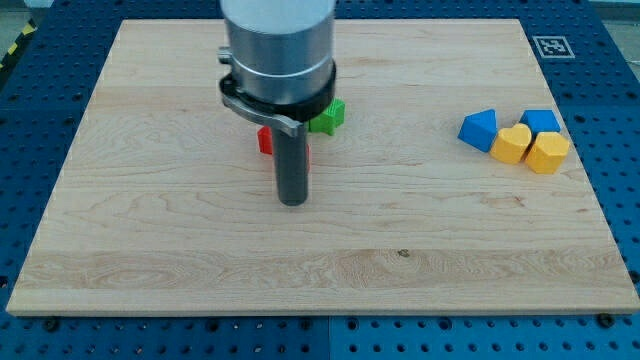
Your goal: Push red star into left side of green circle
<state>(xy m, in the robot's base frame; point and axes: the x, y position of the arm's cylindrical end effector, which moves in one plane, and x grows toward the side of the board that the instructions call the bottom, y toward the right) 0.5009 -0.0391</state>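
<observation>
Nearest, my tip [292, 201] sits at centre frame just below the red block [265, 140], gripperless, poised to push.

Two blue blocks [479, 129] [541, 121], two yellow blocks [514, 144] [547, 152], one red block [265, 140], one green block [328, 116], all on one board [150, 230].

No readable text or numbers; only a black-and-white square fiducial marker [551, 46] just outside the light wooden board's [150, 230] top-right corner.
</observation>
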